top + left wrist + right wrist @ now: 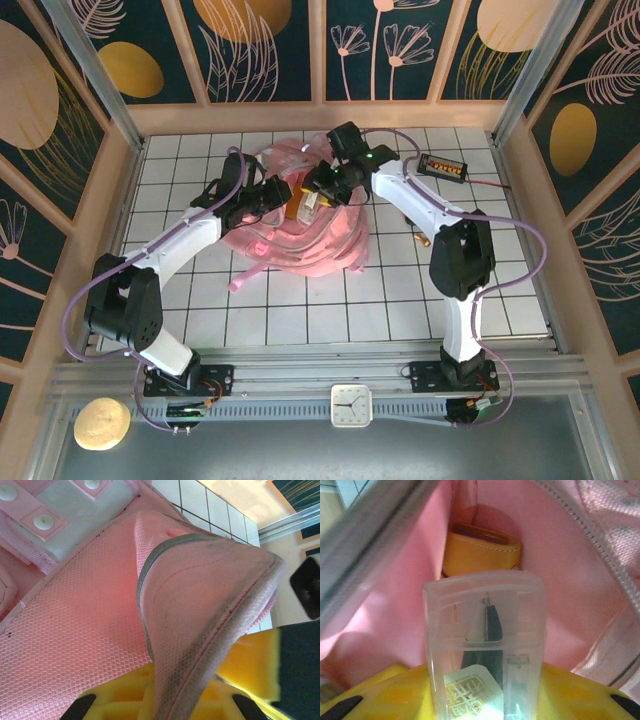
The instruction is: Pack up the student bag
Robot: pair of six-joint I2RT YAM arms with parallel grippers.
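The student bag (310, 250), soft and pink, lies in the middle of the tiled table. My left gripper (282, 200) is at its top opening, shut on a raised fold of pink mesh fabric with a grey trim (200, 630), pinched between the yellow pads (120, 700). My right gripper (318, 192) reaches into the opening from the other side. It is shut on a clear plastic case (485, 645) that holds a dark compass and a printed card. The case points into the pink lining (395, 605). Deeper inside rests a tan leather pouch (480, 555).
A small black device with an orange display (443, 166) lies at the back right of the table, and a tiny object (422, 240) sits near the right arm. A white clock (351, 405) and a beige disc (100, 423) rest on the front ledge. Wooden walls enclose the table.
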